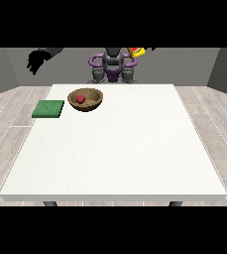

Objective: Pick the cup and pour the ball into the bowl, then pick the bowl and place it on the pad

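The ball (80,99) lies in the bowl (85,98), beside the pad (48,108). The hand at the view's right (145,49) holds the cup (136,51) high; its fingers cannot be told. The hand at the view's left (36,60) hangs with fingers relaxed. Risk: tipping the bowl mid-lift would spill the 1 ball.

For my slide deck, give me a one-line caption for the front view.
Red ball lies in the wooden bowl beside the green pad; both hands are raised.

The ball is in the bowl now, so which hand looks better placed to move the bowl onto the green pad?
The robot's right hand: it hangs on the side where the bowl and pad lie. The other hand holds a cup.
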You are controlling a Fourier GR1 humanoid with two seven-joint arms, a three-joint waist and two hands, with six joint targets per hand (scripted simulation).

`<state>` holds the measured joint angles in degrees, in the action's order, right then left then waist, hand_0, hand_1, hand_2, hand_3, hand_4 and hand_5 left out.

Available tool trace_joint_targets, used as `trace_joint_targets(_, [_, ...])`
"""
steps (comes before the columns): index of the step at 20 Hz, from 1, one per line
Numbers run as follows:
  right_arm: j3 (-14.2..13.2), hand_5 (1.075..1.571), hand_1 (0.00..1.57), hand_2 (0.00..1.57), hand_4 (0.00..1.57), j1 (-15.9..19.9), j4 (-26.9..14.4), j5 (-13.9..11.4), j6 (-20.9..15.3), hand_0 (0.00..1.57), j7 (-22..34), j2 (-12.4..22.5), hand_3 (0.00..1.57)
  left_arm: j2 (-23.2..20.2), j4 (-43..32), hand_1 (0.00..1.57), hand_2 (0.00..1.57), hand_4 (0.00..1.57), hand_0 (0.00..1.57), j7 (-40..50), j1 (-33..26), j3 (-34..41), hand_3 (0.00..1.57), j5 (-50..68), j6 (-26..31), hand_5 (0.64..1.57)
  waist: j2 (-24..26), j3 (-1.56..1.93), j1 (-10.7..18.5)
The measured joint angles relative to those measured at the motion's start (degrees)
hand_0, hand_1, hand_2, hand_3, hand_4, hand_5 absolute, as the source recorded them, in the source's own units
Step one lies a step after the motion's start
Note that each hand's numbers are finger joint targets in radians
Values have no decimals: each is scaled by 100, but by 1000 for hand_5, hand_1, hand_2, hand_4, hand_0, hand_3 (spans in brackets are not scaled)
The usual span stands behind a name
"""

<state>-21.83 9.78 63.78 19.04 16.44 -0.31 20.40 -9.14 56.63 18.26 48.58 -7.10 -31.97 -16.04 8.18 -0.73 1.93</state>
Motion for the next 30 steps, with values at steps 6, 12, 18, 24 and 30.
trace_joint_targets(6, [80, 1566, 0, 0, 728, -168, -87, -146, -377, 0, -240, -461, 0, -400, 480, 0, 0, 1053, 0, -698, -152, 1453, 0, 2114, 1189, 1563, -276, 34, 414])
trace_joint_targets(12, [131, 1568, 0, 0, 738, -93, -317, -274, -652, 0, -801, -867, 0, -1139, 529, 0, 0, 1047, 0, -994, -193, 2354, 0, 3354, 2409, 1558, -824, 63, 630])
trace_joint_targets(18, [305, 1557, 0, 0, 595, 121, -825, -439, -717, 0, -1335, -1148, 0, -1737, 603, 0, 0, 995, 0, -1029, -442, 2789, 0, 3929, 3071, 1544, -1077, 73, 545])
trace_joint_targets(24, [298, 1553, 0, 0, 529, 446, -1625, -498, -622, 0, -1910, -1112, 0, -2081, 845, 0, 0, 1014, 0, -942, -697, 3015, 0, 4319, 3349, 1532, -1273, 73, 470])
trace_joint_targets(30, [296, 1549, 0, 0, 479, 681, -2121, -550, -552, 0, -2552, -1108, 0, -2288, 1089, 0, 0, 1014, 0, -848, -814, 3130, 0, 4553, 3411, 1534, -1440, -7, 456])
